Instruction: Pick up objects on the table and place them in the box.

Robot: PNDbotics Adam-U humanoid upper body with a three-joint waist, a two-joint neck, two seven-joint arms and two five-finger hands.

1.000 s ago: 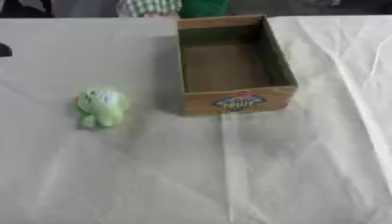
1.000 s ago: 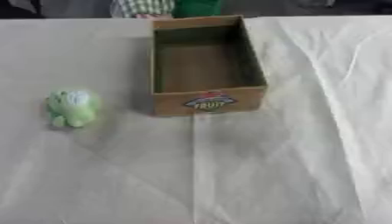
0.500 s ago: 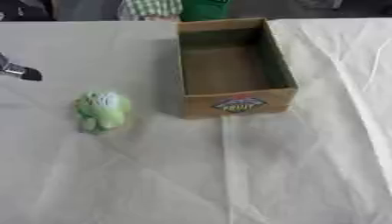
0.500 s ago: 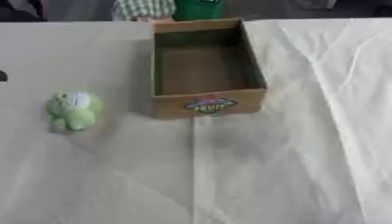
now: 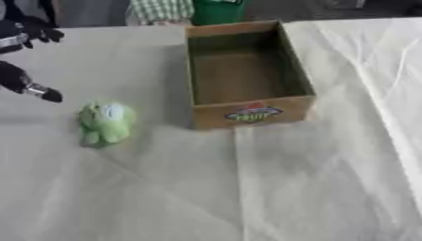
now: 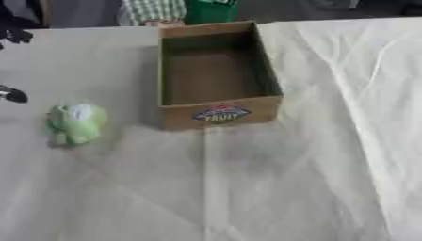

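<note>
A light green plush toy (image 5: 105,122) lies on the white tablecloth, left of the cardboard box (image 5: 251,114). The box stands open at the table's middle and far part, nothing visible inside it. My left hand (image 5: 20,59) enters at the upper left edge, black, its fingers spread and apart from the toy, up and to the left of it. The thumb tip (image 5: 49,95) hangs lowest, a short way from the toy. My right hand shows in no view.
The tablecloth (image 5: 247,188) has creases running down the middle and along the right side. Beyond the far table edge sit a checked sleeve (image 5: 161,9) and a green object (image 5: 216,10).
My left hand has come in from the left edge and moved toward the toy. The toy and box have not moved on the table; the whole picture has shifted slightly.
</note>
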